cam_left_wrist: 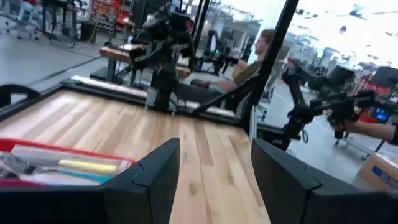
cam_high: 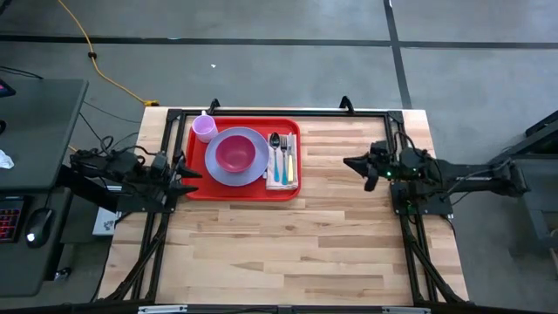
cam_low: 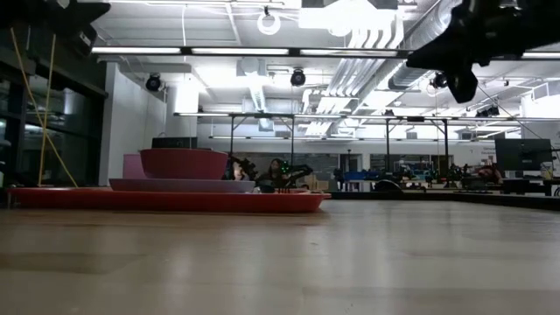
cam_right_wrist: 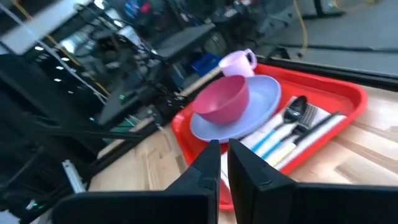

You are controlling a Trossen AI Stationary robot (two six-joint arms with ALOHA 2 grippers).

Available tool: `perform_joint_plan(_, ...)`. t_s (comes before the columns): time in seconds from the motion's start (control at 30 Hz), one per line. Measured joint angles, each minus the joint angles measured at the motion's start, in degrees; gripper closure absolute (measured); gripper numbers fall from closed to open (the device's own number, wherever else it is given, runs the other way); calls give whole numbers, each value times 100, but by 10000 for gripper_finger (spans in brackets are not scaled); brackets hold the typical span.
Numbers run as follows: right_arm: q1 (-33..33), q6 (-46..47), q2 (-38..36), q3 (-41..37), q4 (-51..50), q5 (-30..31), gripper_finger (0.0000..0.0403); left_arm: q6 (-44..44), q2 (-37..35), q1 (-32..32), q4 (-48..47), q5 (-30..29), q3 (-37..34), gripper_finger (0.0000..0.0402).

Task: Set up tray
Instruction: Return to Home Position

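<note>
Red tray (cam_high: 248,195) lies lengthwise between the arms; left gripper (cam_high: 195,177) fingers spread, right gripper (cam_high: 349,163) fingers pinched together.

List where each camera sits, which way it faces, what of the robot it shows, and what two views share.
High view: overhead, straight down on the table; left gripper by the red tray, right gripper apart from it.
Low view: table height, level across at the tray's side; the right arm enters from above.
Left wrist view: across the table towards the right arm, between its open fingers.
Right wrist view: at the tray, over its shut fingers.
Shared: both wrist views show the yellow knife.
</note>
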Motion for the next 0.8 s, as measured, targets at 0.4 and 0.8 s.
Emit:
perform_joint_plan(0.4, 200, 12, -935, -1429, 1167, 2, 396, 86, 2, 0, 659, -22, -890, 174)
perform_joint_plan(0.8, 187, -148, -1677, -1625, 1076, -70, 395, 154, 0, 1, 533, -37, -1002, 174)
